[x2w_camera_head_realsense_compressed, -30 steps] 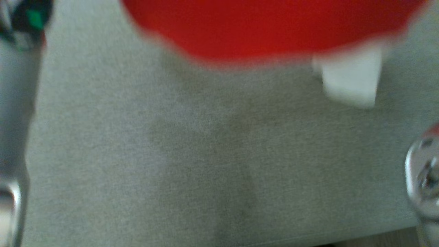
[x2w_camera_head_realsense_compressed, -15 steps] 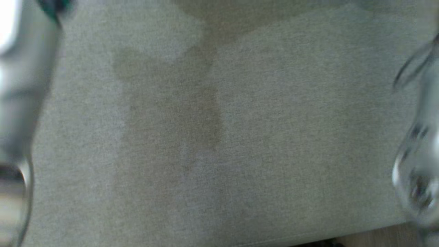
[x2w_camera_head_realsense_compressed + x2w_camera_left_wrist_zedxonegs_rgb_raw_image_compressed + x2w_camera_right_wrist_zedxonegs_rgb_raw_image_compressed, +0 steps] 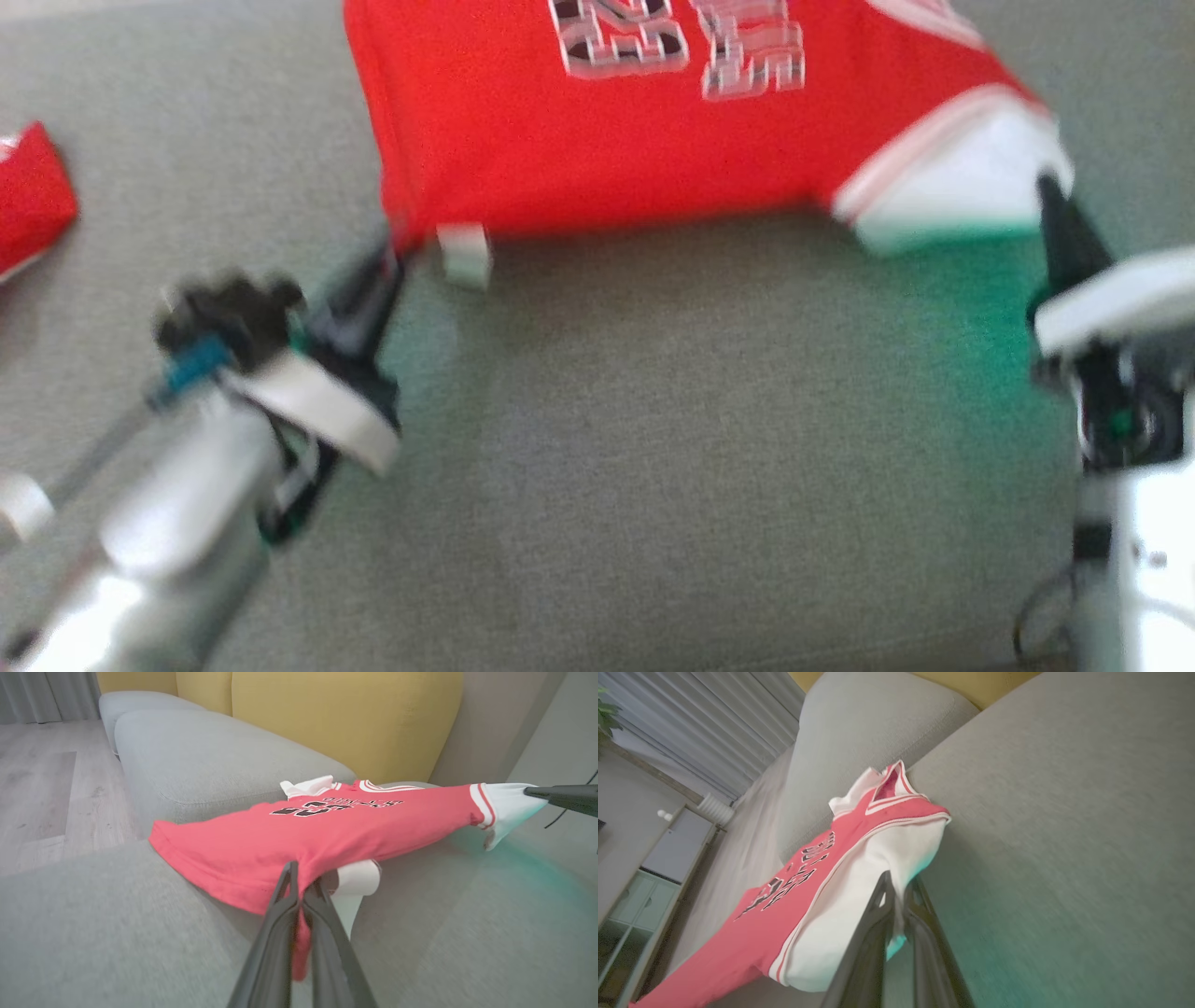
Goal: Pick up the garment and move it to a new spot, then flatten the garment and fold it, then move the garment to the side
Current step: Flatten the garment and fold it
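Left gripper (image 3: 301, 883) clamps the garment (image 3: 327, 830) hem; right gripper (image 3: 897, 881) clamps its white sleeve (image 3: 859, 905).

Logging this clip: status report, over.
Left end effector shut on jersey hem; right end effector shut on white sleeve. Jersey stretched between them over sofa seat. No obstruction seen.

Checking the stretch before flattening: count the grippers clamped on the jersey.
2. The left gripper pinches red fabric of the jersey; the right gripper pinches its white sleeve.
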Robot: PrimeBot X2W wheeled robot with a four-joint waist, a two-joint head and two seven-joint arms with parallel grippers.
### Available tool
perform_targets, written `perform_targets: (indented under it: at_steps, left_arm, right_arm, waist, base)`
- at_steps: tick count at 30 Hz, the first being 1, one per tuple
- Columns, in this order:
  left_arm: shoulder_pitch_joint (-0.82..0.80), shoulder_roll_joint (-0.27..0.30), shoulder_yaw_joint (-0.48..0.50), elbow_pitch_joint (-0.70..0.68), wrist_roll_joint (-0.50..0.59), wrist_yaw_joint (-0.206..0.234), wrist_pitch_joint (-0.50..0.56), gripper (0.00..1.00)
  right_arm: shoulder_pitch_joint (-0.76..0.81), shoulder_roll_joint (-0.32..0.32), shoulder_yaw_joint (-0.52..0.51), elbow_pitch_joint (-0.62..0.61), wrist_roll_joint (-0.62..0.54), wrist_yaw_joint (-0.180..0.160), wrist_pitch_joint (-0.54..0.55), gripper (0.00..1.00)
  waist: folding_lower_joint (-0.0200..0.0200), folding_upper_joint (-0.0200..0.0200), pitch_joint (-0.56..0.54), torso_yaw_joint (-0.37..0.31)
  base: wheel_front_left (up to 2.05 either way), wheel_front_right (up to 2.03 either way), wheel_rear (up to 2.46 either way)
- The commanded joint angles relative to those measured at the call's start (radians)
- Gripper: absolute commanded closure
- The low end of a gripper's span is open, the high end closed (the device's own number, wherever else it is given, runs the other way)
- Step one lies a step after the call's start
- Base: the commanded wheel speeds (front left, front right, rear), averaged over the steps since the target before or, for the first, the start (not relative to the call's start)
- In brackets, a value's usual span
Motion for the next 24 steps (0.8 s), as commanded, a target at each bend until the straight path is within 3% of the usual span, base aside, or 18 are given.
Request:
perform_targets:
  at_steps: [1,7,15,20,24]
  left_arm:
    - [0.004,0.037,0.032,-0.028,0.003,0.013,-0.012,1.0]
    - [0.229,0.009,0.011,-0.11,0.028,0.08,-0.017,1.0]
    - [0.503,0.026,0.035,-0.289,0.035,0.175,-0.018,1.0]
    - [0.542,0.059,0.034,-0.367,0.021,0.189,0.004,1.0]
    - [0.496,0.079,0.047,-0.406,-0.022,0.152,0.064,1.0]
  right_arm:
    - [0.024,-0.004,0.006,-0.052,-0.011,-0.001,0.009,1.0]
    - [0.267,-0.004,-0.023,-0.155,-0.021,-0.001,0.069,1.0]
    - [0.512,-0.004,-0.035,-0.297,0.016,-0.001,0.114,1.0]
    - [0.572,-0.004,-0.037,-0.35,0.039,-0.001,0.135,1.0]
    - [0.515,-0.004,-0.028,-0.365,0.038,-0.001,0.166,1.0]
  waist:
    - [0.0004,0.0,-0.04,0.017]
    - [0.0004,0.0,-0.12,0.031]
    - [0.0004,0.0,-0.154,0.026]
    - [0.0004,0.0,-0.138,0.022]
    - [0.0004,0.0,-0.108,0.017]
  base:
    - [0.0,0.0,0.0]
    - [0.0,0.0,0.0]
    - [0.0,0.0,0.0]
    - [0.0,0.0,0.0]
    - [0.0,0.0,0.0]
